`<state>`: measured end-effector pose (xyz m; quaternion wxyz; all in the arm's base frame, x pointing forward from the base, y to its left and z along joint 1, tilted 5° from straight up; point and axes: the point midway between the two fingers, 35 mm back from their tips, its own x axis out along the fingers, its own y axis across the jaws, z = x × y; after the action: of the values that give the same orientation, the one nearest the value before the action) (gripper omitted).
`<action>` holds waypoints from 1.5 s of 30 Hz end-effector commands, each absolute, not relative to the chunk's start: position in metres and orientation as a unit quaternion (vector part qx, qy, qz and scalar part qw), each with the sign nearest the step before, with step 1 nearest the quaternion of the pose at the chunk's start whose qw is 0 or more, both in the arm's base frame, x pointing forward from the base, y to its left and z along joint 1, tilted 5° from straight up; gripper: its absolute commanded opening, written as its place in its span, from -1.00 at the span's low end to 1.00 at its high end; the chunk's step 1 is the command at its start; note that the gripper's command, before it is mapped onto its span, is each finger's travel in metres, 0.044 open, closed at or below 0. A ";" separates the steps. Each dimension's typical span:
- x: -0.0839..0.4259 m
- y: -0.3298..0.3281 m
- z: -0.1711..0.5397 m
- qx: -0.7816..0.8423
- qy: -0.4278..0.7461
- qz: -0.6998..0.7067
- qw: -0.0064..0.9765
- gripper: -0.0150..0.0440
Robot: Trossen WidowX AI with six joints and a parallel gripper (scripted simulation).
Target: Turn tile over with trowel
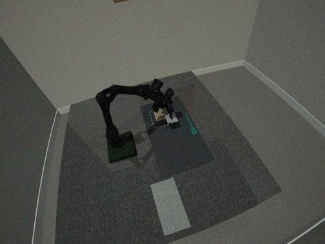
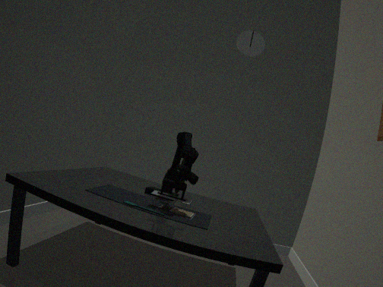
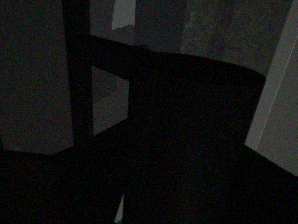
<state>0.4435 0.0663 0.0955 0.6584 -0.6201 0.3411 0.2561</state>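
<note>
My gripper (image 1: 171, 115) (image 2: 173, 195) is shut on what looks like the small trowel. A pale flat blade (image 1: 172, 120) (image 2: 157, 194) shows at the fingertips, a little above the mat (image 1: 180, 152) (image 2: 104, 190). The tan tile (image 1: 158, 114) (image 2: 188, 214) lies on the mat within the dashed outline (image 1: 152, 119), beside the held blade. Dark shapes cover part of the tile; which side is up cannot be told. The wrist view is mostly dark, and the grip on the handle is hidden there.
A teal long-handled tool (image 1: 193, 130) (image 2: 131, 203) lies on the mat, beyond the gripper from the arm's base (image 1: 122, 152). A pale rectangle (image 1: 171, 206) shows in the top view in front of the mat.
</note>
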 end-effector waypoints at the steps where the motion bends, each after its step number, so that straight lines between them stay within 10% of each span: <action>1: 0.452 0.088 0.098 -0.625 0.339 0.248 0.658 -0.49; 26: 0.433 0.307 0.066 -0.631 0.309 0.214 0.678 -0.49; 45: 0.431 0.312 0.056 -0.631 0.308 0.212 0.679 -0.49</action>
<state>0.4296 0.3128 0.0588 0.6775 -0.6311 0.3083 0.2184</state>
